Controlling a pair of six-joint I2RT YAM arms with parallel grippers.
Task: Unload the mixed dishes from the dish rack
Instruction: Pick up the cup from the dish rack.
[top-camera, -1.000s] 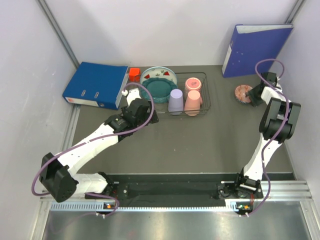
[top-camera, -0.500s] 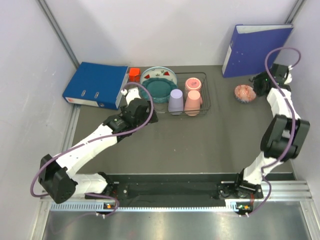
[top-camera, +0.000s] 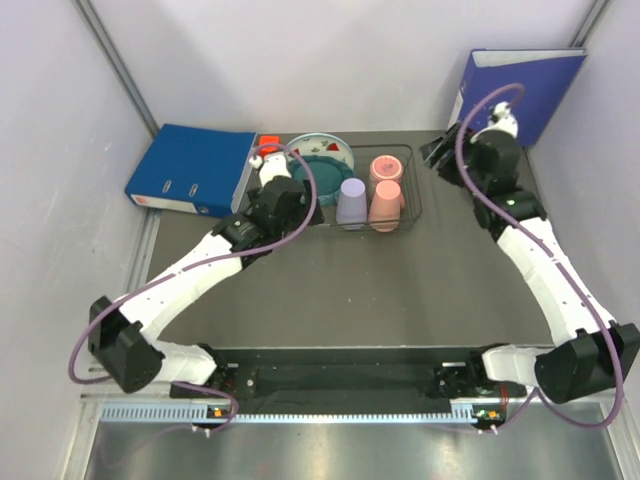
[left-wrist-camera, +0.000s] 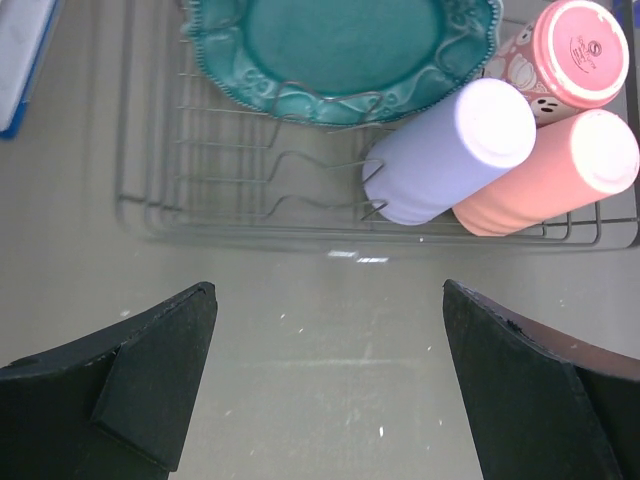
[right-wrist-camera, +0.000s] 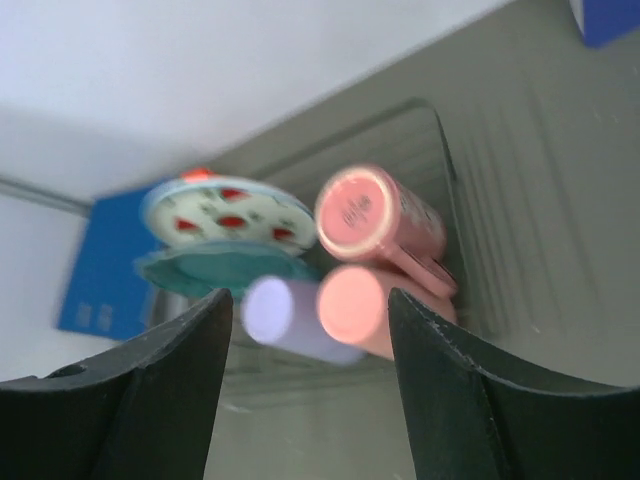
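While both claws gaped empty, the left claw (left-wrist-camera: 330, 390) had bare table (left-wrist-camera: 300, 300) between it and the near rim of the one rack (left-wrist-camera: 150, 215), whose long side ran crosswise ahead. Three cups stood bottoms-up ahead to its right, a lavender cup (left-wrist-camera: 450, 150), a plain pink cup (left-wrist-camera: 550, 175) and a patterned pink cup (left-wrist-camera: 560, 50), and of two tilted plates the teal plate (left-wrist-camera: 340, 45) sat straight ahead. Ahead of the right claw (right-wrist-camera: 310, 390), the white plate (right-wrist-camera: 225, 215) leaned behind the teal one.

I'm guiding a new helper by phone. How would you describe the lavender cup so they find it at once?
Look at the wire dish rack at the back of the table, right of the flat blue binder. Between the teal plate and a pink cup stands the lavender cup, the only cup that isn't pink.
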